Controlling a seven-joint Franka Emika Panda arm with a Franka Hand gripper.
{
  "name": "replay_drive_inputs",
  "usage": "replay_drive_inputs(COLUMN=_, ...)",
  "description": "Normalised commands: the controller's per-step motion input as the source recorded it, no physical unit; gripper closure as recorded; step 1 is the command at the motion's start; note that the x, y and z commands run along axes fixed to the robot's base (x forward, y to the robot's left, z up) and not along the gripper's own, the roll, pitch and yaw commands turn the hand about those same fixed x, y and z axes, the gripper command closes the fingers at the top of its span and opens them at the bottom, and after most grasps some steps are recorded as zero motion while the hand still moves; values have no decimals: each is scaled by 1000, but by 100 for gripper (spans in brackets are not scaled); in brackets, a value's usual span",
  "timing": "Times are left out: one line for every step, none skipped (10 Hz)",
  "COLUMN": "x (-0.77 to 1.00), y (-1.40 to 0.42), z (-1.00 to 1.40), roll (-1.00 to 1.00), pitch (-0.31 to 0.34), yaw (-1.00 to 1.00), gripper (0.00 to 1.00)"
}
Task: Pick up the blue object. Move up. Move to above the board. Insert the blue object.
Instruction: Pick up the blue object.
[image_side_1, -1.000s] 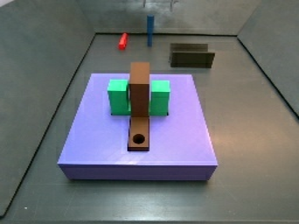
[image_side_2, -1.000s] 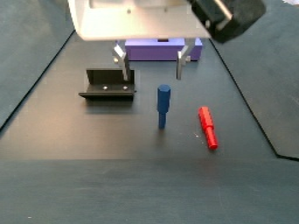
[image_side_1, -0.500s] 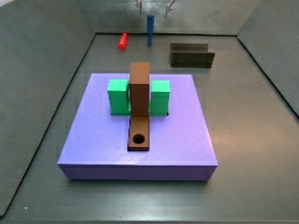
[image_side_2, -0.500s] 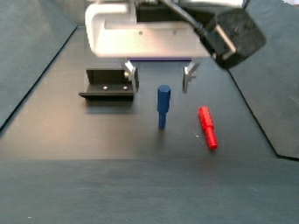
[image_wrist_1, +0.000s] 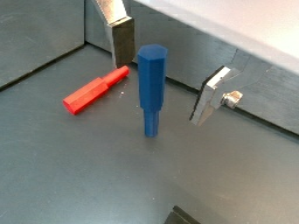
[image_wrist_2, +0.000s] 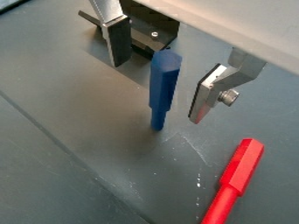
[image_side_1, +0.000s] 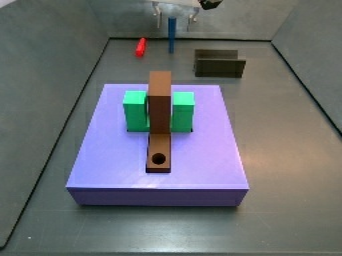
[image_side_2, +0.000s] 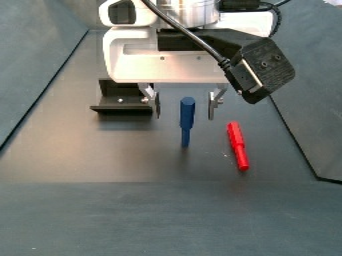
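The blue object (image_wrist_1: 152, 80) stands upright on the dark floor, a bright blue peg with a thinner foot; it shows in both wrist views (image_wrist_2: 163, 87) and both side views (image_side_1: 173, 40) (image_side_2: 187, 122). My gripper (image_side_2: 182, 106) is open, with one silver finger (image_wrist_1: 119, 39) on each side of the peg's upper part and a gap to each (image_wrist_2: 162, 83). The board (image_side_1: 160, 115), a brown plank with a round hole at its near end, passes through a green block (image_side_1: 136, 112) on the lavender slab (image_side_1: 201, 175), well away from the gripper (image_side_1: 173, 15).
A red peg (image_side_2: 238, 145) lies flat on the floor close beside the blue one (image_wrist_1: 96, 90) (image_wrist_2: 233, 184) (image_side_1: 140, 46). The fixture (image_side_2: 123, 97) (image_side_1: 219, 64) stands on the other side of the gripper (image_wrist_2: 146, 35). Grey walls enclose the floor.
The gripper has come down toward the floor, and its open fingers now flank the top of the blue peg. The pegs and the board have not moved.
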Motion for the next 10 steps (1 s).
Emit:
replay_drive_inputs(x=0, y=0, z=0, roll=0, pitch=0, yaw=0, gripper=0)
replay_drive_inputs(x=0, y=0, z=0, roll=0, pitch=0, yaw=0, gripper=100)
replay_drive_inputs(x=0, y=0, z=0, roll=0, pitch=0, yaw=0, gripper=100)
replay_drive_inputs(x=0, y=0, z=0, roll=0, pitch=0, yaw=0, gripper=100)
replay_drive_inputs(x=0, y=0, z=0, roll=0, pitch=0, yaw=0, gripper=100)
replay_drive_inputs(x=0, y=0, z=0, roll=0, pitch=0, yaw=0, gripper=100)
replay_drive_inputs(x=0, y=0, z=0, roll=0, pitch=0, yaw=0, gripper=100)
replay_drive_inputs(x=0, y=0, z=0, roll=0, pitch=0, yaw=0, gripper=100)
replay_drive_inputs(x=0, y=0, z=0, roll=0, pitch=0, yaw=0, gripper=100)
replay_drive_inputs(x=0, y=0, z=0, roll=0, pitch=0, yaw=0, gripper=100)
